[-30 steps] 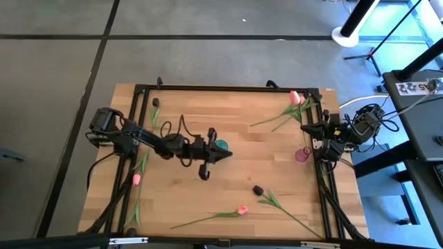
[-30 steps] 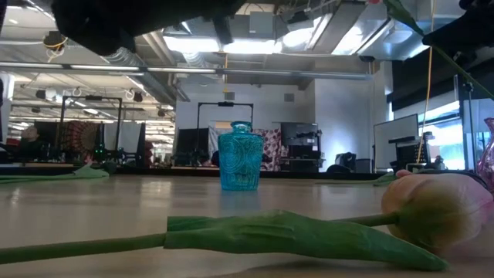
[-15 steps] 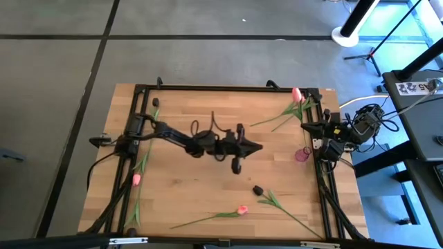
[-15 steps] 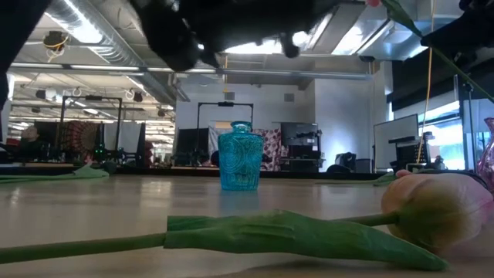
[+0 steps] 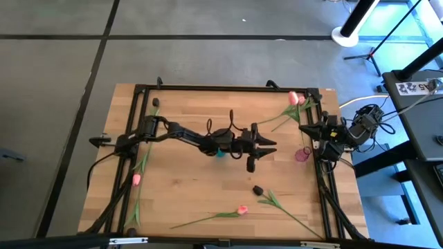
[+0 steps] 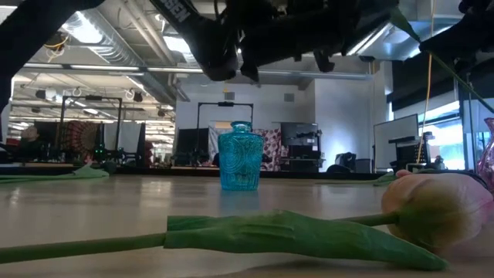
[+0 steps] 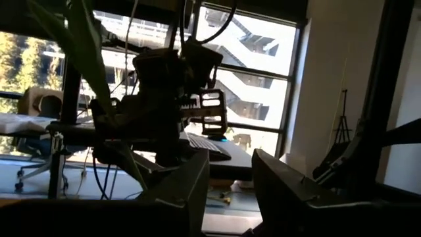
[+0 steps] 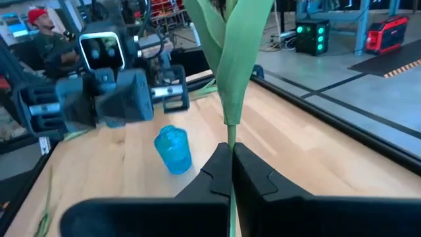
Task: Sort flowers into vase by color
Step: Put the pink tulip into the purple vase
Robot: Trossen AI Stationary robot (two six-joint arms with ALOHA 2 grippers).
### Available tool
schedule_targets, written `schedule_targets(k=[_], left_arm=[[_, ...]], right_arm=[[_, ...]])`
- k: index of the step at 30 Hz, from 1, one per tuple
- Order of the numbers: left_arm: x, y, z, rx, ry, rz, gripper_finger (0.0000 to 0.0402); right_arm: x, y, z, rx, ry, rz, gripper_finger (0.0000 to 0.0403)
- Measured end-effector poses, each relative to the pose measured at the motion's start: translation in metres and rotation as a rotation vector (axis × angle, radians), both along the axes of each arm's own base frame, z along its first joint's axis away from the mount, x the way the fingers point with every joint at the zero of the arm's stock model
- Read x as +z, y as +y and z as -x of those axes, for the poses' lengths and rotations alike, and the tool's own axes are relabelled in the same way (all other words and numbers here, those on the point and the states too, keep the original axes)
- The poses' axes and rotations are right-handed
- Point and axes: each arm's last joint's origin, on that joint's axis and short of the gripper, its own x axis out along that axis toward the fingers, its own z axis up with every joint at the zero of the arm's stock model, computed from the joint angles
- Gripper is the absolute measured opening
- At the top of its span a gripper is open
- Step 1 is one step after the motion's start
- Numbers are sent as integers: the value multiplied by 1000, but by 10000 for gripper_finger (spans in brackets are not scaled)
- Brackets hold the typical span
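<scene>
My right gripper (image 5: 309,130) stands at the table's right edge, shut on a pink tulip (image 5: 294,99) whose leaves (image 8: 230,39) rise past its fingers. My left gripper (image 5: 272,144) reaches across the table's middle, open and holding nothing, pointing at the right gripper. The blue vase (image 5: 220,151) stands under the left arm. A pink vase (image 5: 302,155) stands near the right gripper. A second pink tulip (image 5: 241,209) and a black-headed flower (image 5: 257,189) lie flat near the front edge. My right gripper pinches the tulip's thin green stem (image 8: 231,139) between its two fingertips, just below the leaves. The stem runs on beyond the fingertips down toward the table top. The flower is lifted clear of the table, its head (image 6: 376,2) high up.
Another pink tulip (image 5: 136,179) and a black-headed flower (image 5: 156,102) lie along the table's left edge beside the black frame (image 5: 208,88). In the low view the front tulip's head (image 6: 432,208) and leaf (image 6: 293,232) fill the foreground.
My left arm has swung from left of the table's middle toward the right edge, passing over the blue vase and stretching out toward my right gripper. The right gripper and its tulip have stayed where they were.
</scene>
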Motion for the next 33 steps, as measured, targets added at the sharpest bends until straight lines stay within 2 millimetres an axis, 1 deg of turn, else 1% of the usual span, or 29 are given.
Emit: schedule_targets(k=[6, 8, 11, 14, 20, 27, 33], left_arm=[[-1, -2, 0, -7, 8, -2, 103], [-1, -3, 0, -9, 11, -5, 102], [-1, -4, 0, -13, 11, -7, 101], [-1, -3, 0, -11, 12, -7, 101], [-2, -3, -1, -12, 22, -7, 101], [-3, -3, -1, -11, 23, -7, 101], [-2, -3, 0, -10, 22, -9, 101]], right_arm=[[-1, 0, 0, 19, 10, -1, 1], [-2, 1, 0, 58, 21, -31, 1], [-4, 1, 1, 50, 30, -77, 1], [-11, -1, 4, 43, 80, -155, 1], [-8, -1, 5, 65, 78, -193, 1], [-11, -3, 10, 118, 153, -294, 1], [-10, -3, 11, 135, 157, -285, 1]])
